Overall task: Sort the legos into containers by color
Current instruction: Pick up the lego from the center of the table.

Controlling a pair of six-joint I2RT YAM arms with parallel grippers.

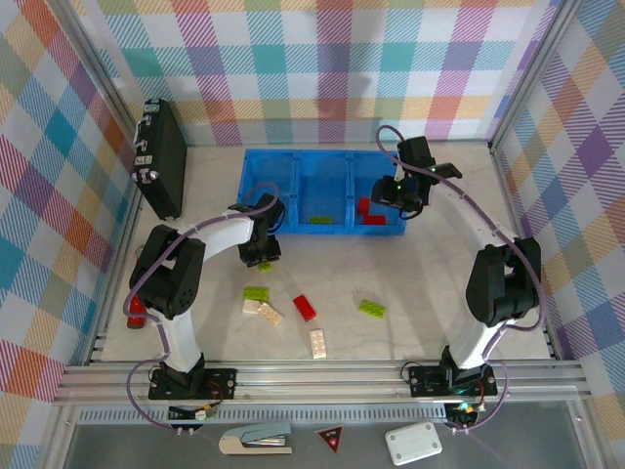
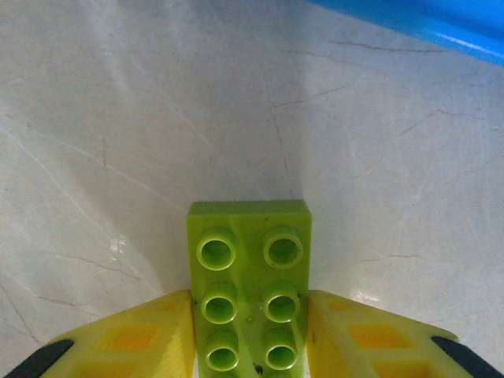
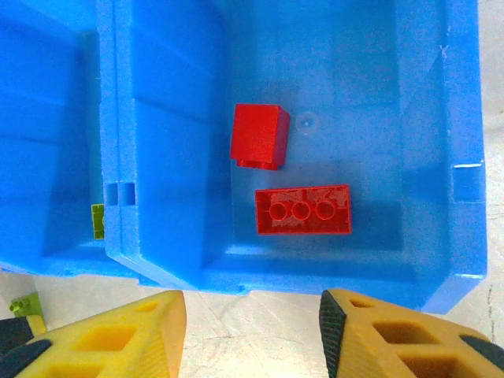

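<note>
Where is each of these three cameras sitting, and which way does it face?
Top external: above and behind the robot, facing down on the table; both arms and the blue tray.
Left wrist: on the left arm, looking down past the left gripper, closed on a lime green brick.
Right wrist: above the tray's right compartment; right gripper open.
Shared: the two red bricks, in top and right wrist.

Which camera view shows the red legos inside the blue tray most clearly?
The right wrist view: both red legos lie large and unblocked in the blue tray's right compartment. The top external view shows them small.
</note>
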